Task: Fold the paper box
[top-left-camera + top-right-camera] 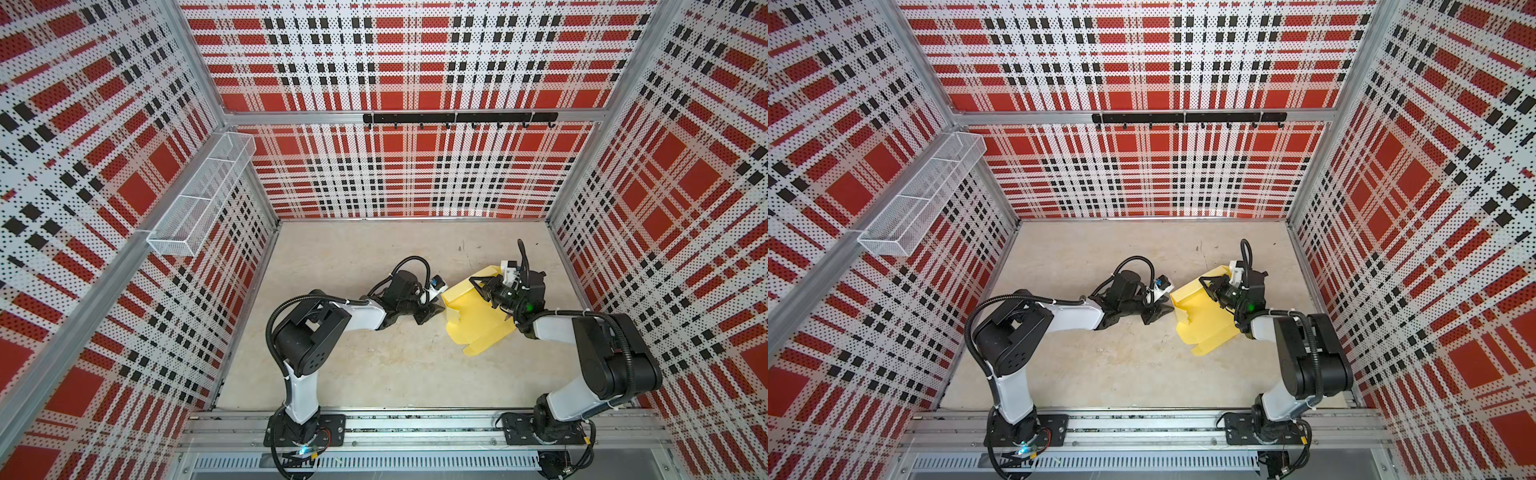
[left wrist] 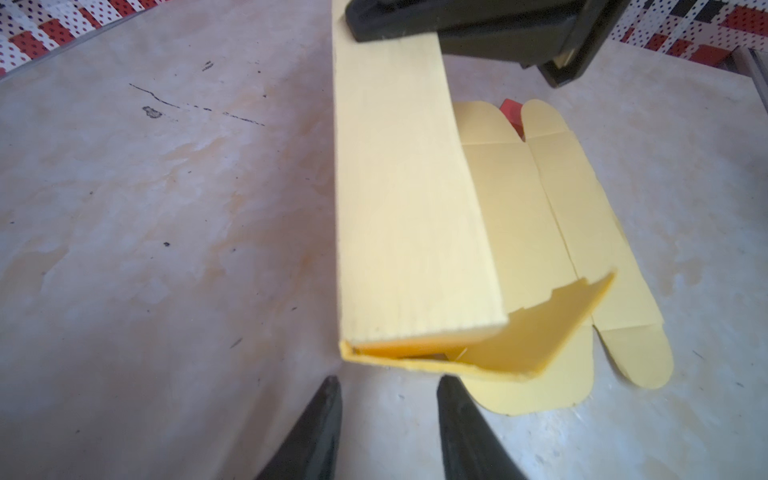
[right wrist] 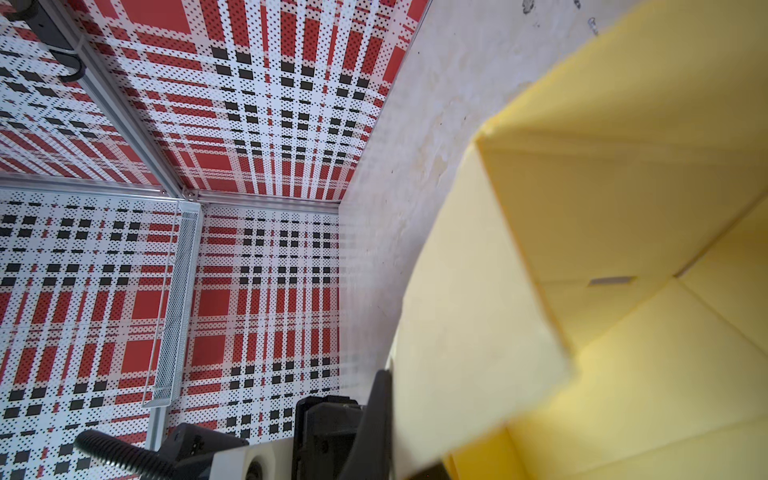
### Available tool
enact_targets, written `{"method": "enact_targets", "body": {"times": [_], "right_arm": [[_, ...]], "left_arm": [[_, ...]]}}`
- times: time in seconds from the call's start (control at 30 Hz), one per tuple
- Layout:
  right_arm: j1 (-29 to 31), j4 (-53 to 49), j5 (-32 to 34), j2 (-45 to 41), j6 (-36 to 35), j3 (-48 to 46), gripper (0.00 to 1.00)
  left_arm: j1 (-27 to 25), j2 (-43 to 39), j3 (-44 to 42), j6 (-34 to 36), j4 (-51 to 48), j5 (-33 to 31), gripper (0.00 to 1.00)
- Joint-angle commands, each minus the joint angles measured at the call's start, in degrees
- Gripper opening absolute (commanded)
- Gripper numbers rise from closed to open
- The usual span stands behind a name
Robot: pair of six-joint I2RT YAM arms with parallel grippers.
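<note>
Right gripper [image 1: 478,289] tight on paper box [image 1: 469,330]

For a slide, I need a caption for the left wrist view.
Left end effector open before the half-folded paper box, whose raised panel the right end effector pinches.

In both top views the right gripper [image 1: 478,289] is covering the paper box [image 1: 469,328] around its 2 o'clock corner. On the left wrist cam the frame edge is chopping off the fingers of the left gripper [image 2: 388,380], and box flaps are hiding most of a red piece [image 2: 510,111]. Right wrist cam: the box is blurring up close.
</note>
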Motion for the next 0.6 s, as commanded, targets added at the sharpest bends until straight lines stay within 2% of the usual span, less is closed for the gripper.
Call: {"method": "enact_targets", "body": {"times": [0.0,0.17,0.33,0.57], "right_arm": [[-0.20,5.90,3.48,1.47,1.01,-2.19,0.00],[-0.20,10.29,6.12,3.19,2.57,-4.95,0.00],[-0.20,17.30,7.09,5.41,5.72,-7.46,0.00],[-0.20,21.96,8.44,7.29,8.03,-9.04,0.00]], "left_arm": [[-1.75,0.92,0.09,-2.05,3.50,-2.45,0.39],[-2.36,1.70,-0.37,-4.13,5.85,-3.69,0.35],[-2.48,1.30,-2.82,-8.24,12.49,-4.53,0.35],[-4.87,2.78,-3.12,-8.43,17.09,-10.13,0.37]]}}
